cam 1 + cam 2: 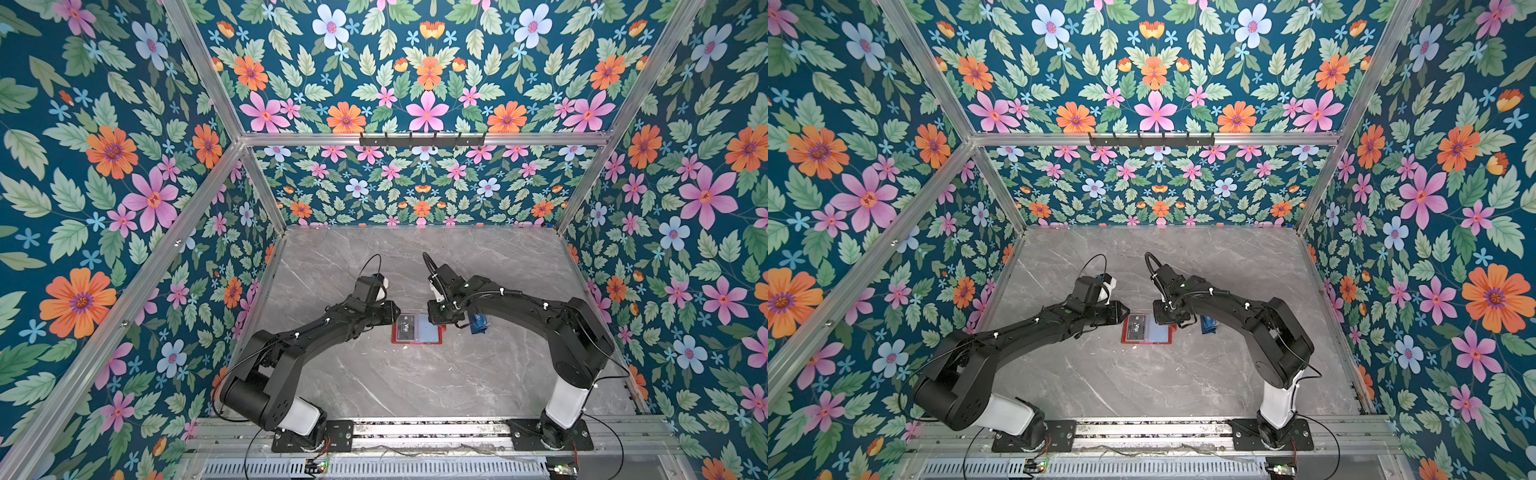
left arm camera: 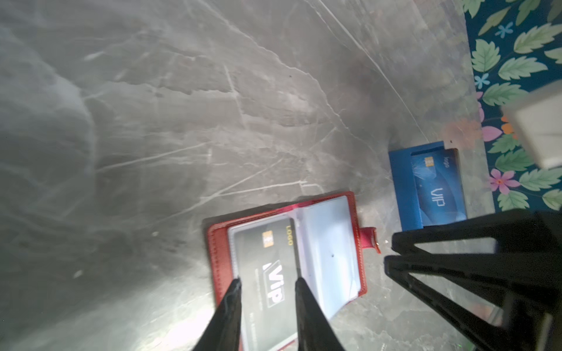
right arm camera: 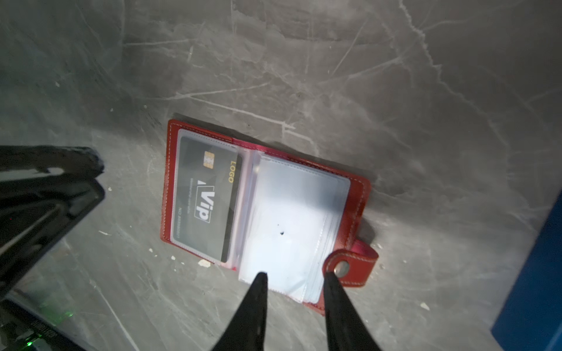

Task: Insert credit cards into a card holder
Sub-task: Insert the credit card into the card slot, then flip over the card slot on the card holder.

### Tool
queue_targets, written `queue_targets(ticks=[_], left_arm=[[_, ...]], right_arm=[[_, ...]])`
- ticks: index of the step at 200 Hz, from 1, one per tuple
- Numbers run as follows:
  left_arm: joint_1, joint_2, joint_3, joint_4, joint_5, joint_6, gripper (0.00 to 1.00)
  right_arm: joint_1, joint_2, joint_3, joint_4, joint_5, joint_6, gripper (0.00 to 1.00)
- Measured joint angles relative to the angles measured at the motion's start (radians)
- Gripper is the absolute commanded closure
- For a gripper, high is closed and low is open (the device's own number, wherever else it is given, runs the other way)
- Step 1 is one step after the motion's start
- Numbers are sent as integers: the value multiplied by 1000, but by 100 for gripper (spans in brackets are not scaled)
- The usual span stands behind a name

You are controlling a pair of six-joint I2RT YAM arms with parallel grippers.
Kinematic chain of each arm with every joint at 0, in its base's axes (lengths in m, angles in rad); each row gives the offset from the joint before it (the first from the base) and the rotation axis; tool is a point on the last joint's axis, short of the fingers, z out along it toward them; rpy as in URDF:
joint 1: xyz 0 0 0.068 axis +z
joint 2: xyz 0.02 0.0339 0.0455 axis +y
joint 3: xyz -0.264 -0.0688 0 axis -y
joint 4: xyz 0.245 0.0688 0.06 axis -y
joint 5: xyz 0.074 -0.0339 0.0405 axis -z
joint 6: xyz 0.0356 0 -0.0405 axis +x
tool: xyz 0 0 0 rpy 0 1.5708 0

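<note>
Left gripper (image 2: 268,281): jaws part open above the near end of the dark VIP card (image 2: 267,258); no grip shows, contact cannot be told. Card holder (image 3: 360,197) lies open and flat mid-counter (image 1: 415,386), between the two arms. The dark card sits in its left-page clear sleeve. Right gripper (image 3: 295,275): jaws part open over the edge of the right-page sleeves, beside the snap tab (image 3: 352,267), holding nothing. Blue tray (image 2: 404,188), near the holder's right side, carries a blue card (image 2: 438,185).

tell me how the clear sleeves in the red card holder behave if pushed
Probably floppy: the clear sleeves fan in loose, curling layers at their free edge. Likely slippery, given their glossy glare. The card holder lies flat, so it may slide rather than tip.
</note>
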Motion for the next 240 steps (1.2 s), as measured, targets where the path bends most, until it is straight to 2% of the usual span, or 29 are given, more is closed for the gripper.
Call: queue_targets(ticks=[31, 64, 119, 175, 205, 240], left_arm=[[-70, 88, 63, -2, 18, 0, 70], [-124, 176, 102, 10, 45, 0, 72], [-143, 243, 124, 32, 53, -9, 75], [-145, 258, 117, 53, 60, -20, 76], [-145, 266, 112, 72, 71, -26, 85], [-145, 263, 102, 81, 83, -27, 99]], right_arm=[[2, 13, -19, 24, -70, -14, 73], [0, 44, -31, 37, -82, -10, 78], [0, 95, -31, 24, -31, 12, 83], [1, 103, -31, 28, -18, 20, 84], [1, 106, -32, 29, -19, 21, 85], [1, 97, -39, 36, -17, 31, 83]])
